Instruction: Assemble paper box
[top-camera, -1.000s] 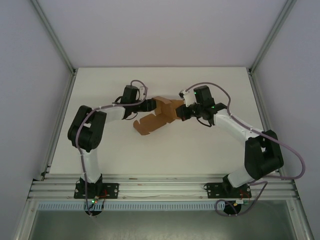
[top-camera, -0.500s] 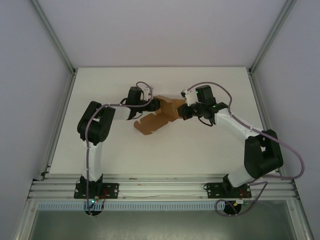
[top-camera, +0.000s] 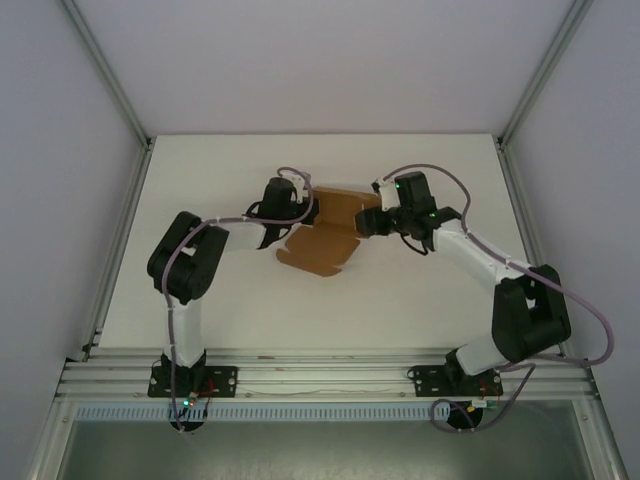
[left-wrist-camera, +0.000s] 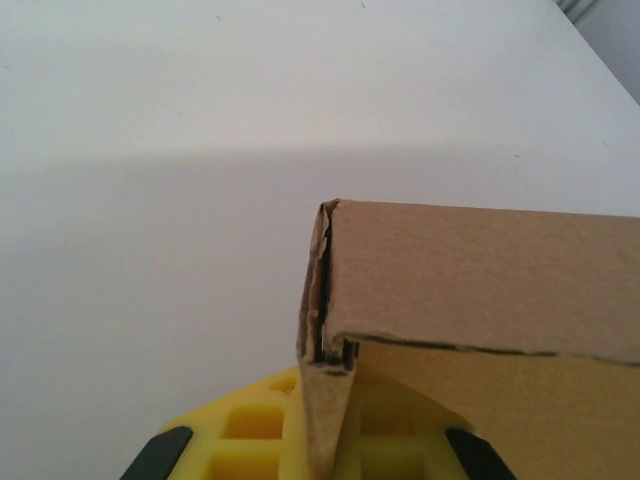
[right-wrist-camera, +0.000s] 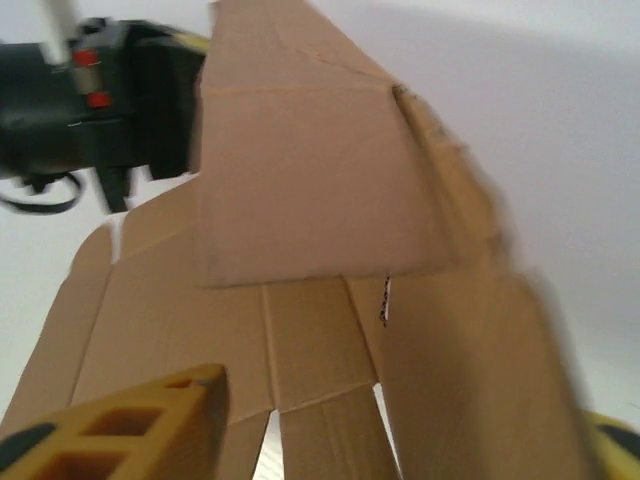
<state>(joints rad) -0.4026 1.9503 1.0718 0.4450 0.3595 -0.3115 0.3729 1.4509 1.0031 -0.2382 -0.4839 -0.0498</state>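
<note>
Paper box (right-wrist-camera: 300, 180) right side blurred — bottom cropped.

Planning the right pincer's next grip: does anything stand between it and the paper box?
Nothing visible does. The right pincer sits right at the paper box's edge; the left pincer clamps the opposite side.

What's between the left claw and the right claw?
The paper box spans that gap in the top view; the left claw is shut on its edge.

Plain white table (top-camera: 400, 300), silver slotted rail (top-camera: 320, 375) along its near edge, metal posts (top-camera: 105, 65) far left and right.
</note>
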